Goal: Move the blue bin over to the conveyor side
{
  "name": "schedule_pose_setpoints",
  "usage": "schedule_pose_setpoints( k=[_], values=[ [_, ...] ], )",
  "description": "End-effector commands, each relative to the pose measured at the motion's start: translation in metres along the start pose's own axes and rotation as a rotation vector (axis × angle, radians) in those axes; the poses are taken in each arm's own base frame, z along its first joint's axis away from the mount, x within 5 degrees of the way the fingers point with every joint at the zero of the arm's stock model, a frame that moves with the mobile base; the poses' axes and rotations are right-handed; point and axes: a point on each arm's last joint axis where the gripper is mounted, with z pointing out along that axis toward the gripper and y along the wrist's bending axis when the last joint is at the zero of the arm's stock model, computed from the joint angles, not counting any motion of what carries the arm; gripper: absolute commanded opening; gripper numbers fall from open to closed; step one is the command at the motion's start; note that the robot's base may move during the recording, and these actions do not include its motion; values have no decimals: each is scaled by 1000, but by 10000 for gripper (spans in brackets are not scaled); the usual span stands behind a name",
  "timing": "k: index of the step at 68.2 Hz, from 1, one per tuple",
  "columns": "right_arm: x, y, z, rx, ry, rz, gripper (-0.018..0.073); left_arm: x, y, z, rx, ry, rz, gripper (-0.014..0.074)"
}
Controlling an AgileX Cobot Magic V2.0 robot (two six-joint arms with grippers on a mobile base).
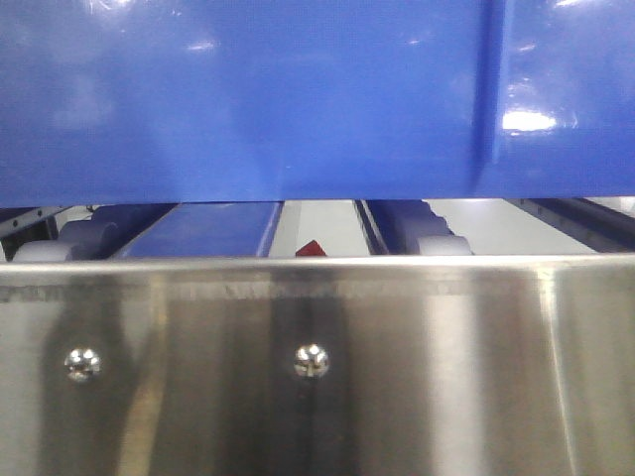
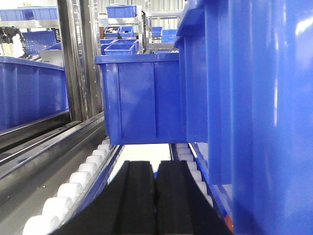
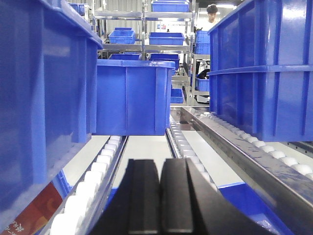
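Front view: the blue bin [image 1: 248, 89] fills the upper frame as a glossy, smooth plastic wall with one vertical rib. It hangs over the near end of the conveyor [image 1: 442, 245]. Contact between base and rollers cannot be confirmed. Below lies the brushed-steel end plate [image 1: 317, 397], fastened by two domed bolts [image 1: 312, 361].

Left wrist view: the left gripper [image 2: 156, 196] is low over the track. Its black ribbed fingers [image 2: 129, 200] are pressed together and hold nothing. The blue bin [image 2: 264, 122] stands just beside it on the right. A second bin [image 2: 142, 98] sits farther along the pale rollers [image 2: 73, 191].

Right wrist view: the right gripper [image 3: 160, 196] is likewise closed and empty, with the blue bin [image 3: 39, 98] close on its left. The arms flank the bin, probably to brace its walls rather than pinch the rim.
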Motion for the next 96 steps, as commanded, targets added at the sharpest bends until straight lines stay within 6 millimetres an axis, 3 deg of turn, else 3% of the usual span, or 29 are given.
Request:
schedule_pose_setpoints(
  k=[1,59,71,79,84,91,96],
  values=[
    [-4,0,0,5,-32,-9,-79,1,0,0,5,12,-1,-20],
    [-9,-1,-1,10,-86,-9,-79,-4,0,0,4,-44,-1,-20],
    [-17,-1,-1,11,-119,-7,-79,-13,0,-1,0,-142,-45,-20],
    [-50,1,-6,-2,-134,-7,-75,-50,3,-6,-2,-157,-28,-2],
    [-75,2,-13,-12,-147,-8,-21,-78,4,-14,-5,-150,-19,50],
    [-111,4,-21,-21,-165,-10,165,-116,7,-19,-6,-120,-19,176],
    [-132,4,-21,-23,-181,-11,347,-144,8,-21,8,-110,-22,263]
  ],
)
